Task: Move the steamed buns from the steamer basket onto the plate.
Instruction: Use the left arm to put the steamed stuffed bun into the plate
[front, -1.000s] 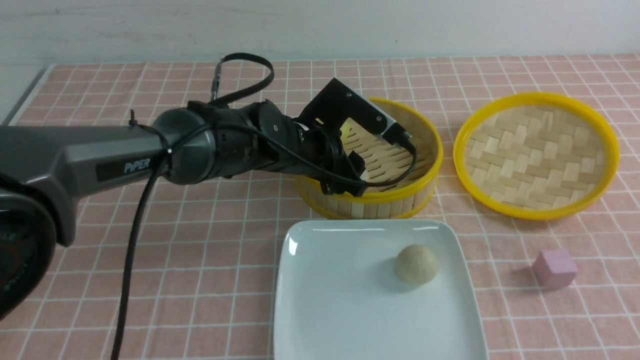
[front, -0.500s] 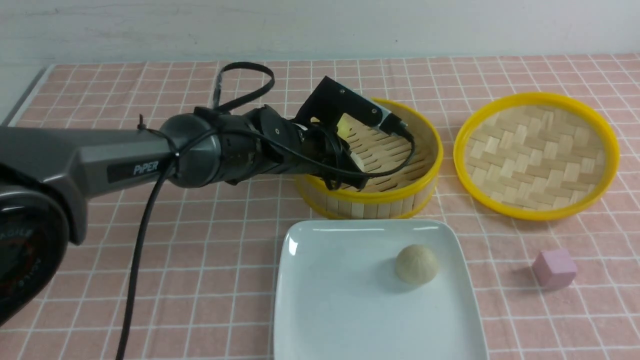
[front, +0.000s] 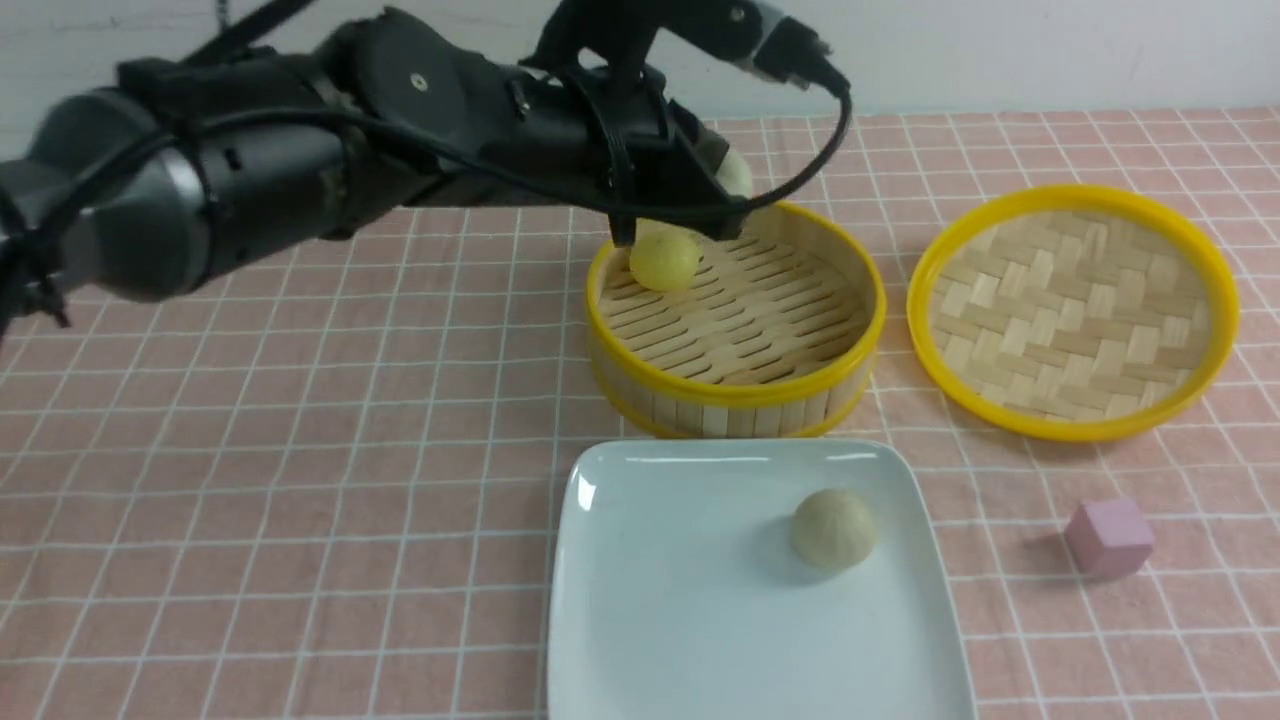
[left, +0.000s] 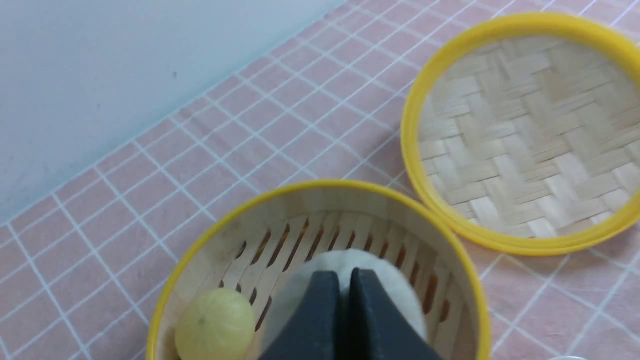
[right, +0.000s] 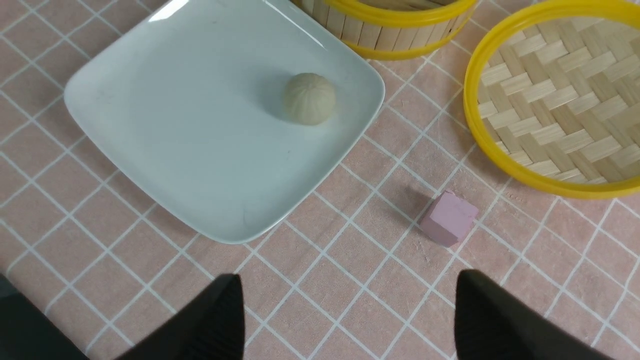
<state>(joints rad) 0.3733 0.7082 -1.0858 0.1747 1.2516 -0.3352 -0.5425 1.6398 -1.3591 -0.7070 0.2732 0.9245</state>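
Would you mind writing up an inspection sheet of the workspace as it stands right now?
Surface: pink checked tablecloth, flat.
Job's things: steamer basket holds one pale yellow bun; a white bun is gripped above it; a beige bun sits on the plate.
Clutter: woven tray on the basket's right side; pink cube on the cloth beside the plate.
Grippers: left gripper shut on the white bun, raised over the basket; right gripper open, holding nothing, above the cloth near the plate.
Cables: black cable loops along the left arm, clear of the basket.
Surroundings: plain pale wall behind the table.
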